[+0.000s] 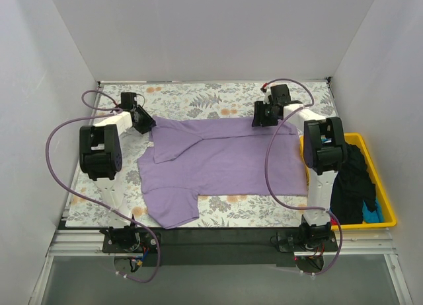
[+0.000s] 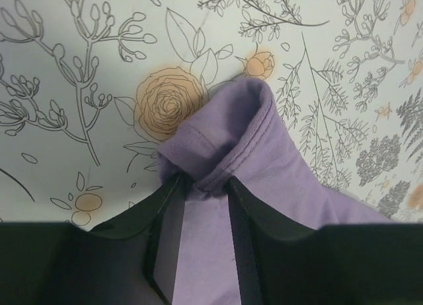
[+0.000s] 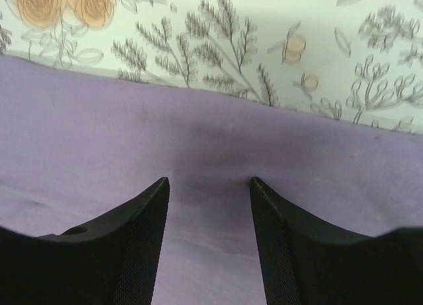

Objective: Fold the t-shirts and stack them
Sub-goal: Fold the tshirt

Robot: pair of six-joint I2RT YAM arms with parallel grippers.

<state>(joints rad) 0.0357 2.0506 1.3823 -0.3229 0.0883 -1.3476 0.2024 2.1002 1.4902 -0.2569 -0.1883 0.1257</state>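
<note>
A lavender t-shirt (image 1: 225, 163) lies spread on the floral table cover, one sleeve folded in at the far left and the other hanging toward the near left. My left gripper (image 1: 144, 123) is at the shirt's far left corner. In the left wrist view it (image 2: 203, 185) is part open around a bunched hem of the shirt (image 2: 231, 133). My right gripper (image 1: 260, 119) is at the shirt's far edge. In the right wrist view it (image 3: 209, 182) is open, its fingertips (image 3: 162, 189) down on flat lavender fabric (image 3: 99, 133) near the edge. A black shirt (image 1: 353, 179) and a blue shirt (image 1: 373, 212) lie in the tray.
A yellow tray (image 1: 385, 193) stands at the right edge of the table, beside the right arm. The floral cover (image 1: 198, 97) shows past the shirt's far edge. White walls close in the left, back and right. Purple cables loop from both arms.
</note>
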